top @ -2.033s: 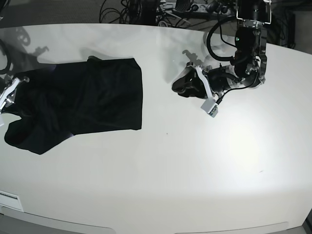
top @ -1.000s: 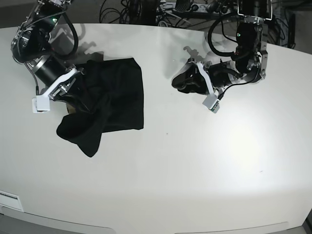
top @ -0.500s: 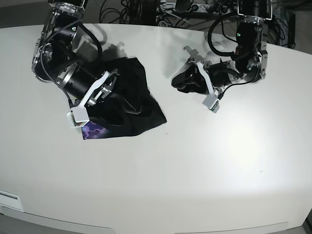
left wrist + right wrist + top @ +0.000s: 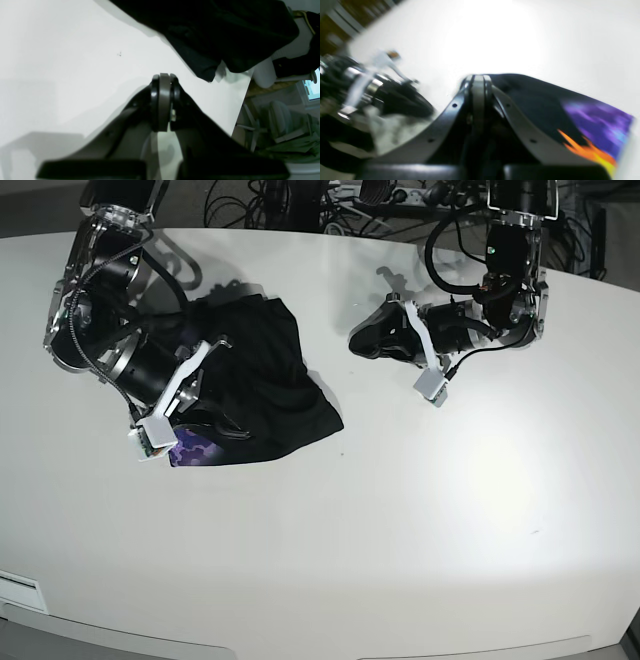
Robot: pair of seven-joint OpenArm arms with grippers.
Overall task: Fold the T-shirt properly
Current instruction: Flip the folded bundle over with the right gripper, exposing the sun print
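The black T-shirt (image 4: 260, 385) lies bunched on the white table (image 4: 400, 520), with a strip of its purple and orange print (image 4: 195, 450) turned up at its front left edge. My right gripper (image 4: 215, 345) sits over the shirt's front middle part. In the right wrist view the gripper (image 4: 477, 77) is shut, with black cloth (image 4: 530, 97) and the print (image 4: 597, 125) running from its tips to the right. My left gripper (image 4: 360, 340) is shut and empty, to the right of the shirt. In the left wrist view it (image 4: 163, 77) hovers just short of the shirt's edge (image 4: 212, 32).
Cables and equipment (image 4: 300, 205) lie behind the table's far edge. A white label (image 4: 20, 590) sits at the front left corner. In the left wrist view the table edge (image 4: 247, 85) is close, with a chair (image 4: 277, 120) beyond it.
The right arm swung in from the far left, dragging the flat shirt's left side over to the right into a bunched heap with the print showing. It then drew back slightly left. The left arm barely moved.
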